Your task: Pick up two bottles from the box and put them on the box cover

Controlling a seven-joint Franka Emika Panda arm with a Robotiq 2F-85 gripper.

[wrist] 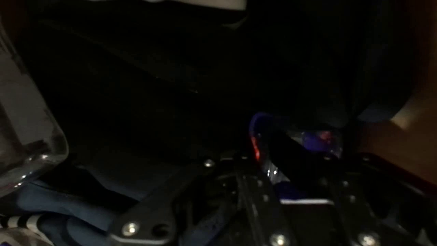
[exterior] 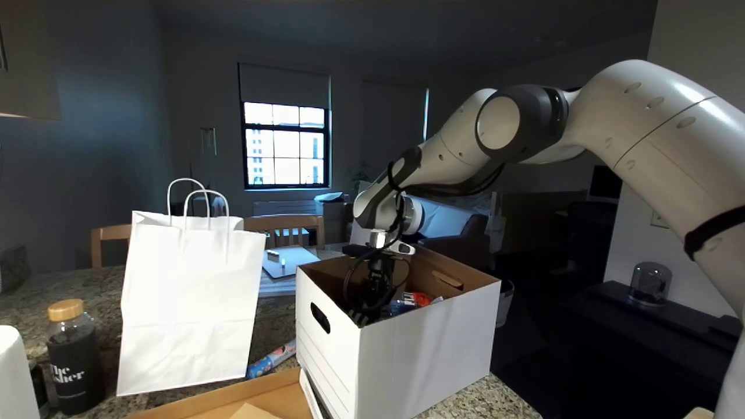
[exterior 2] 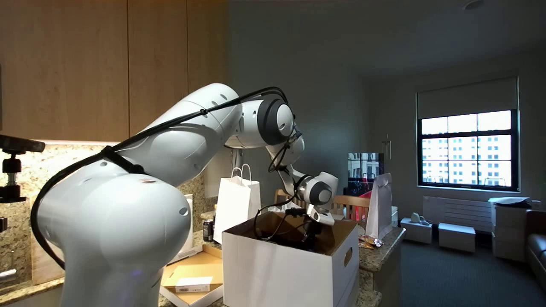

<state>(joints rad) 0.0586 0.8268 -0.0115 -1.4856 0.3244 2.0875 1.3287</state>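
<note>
The task looks near its start: no bottle shows on the box cover, which lies just beside the box, at about eight o'clock from it in an exterior view, bearing a flat brown carton. Part of the cover is hidden or cut off, so this is not certain. Both lifts and both placements are probably left.

The gripper reaches down into the box, likely after the first bottle. Its fingers are slightly apart, not pressed together, but whether they are pinching something cannot be told; the wrist view is too dark. There, a clear container sits at nine o'clock and a see-through thing with purple and red at three; either may be a bottle.

The box stands on a speckled granite counter. In an exterior view a white paper bag stands at nine o'clock from it, and farther out that way a dark flask with a wooden cap. The room beyond is dim, with a bright window at eleven and a sofa at one; in an exterior view, wooden cabinets hang at eleven
</note>
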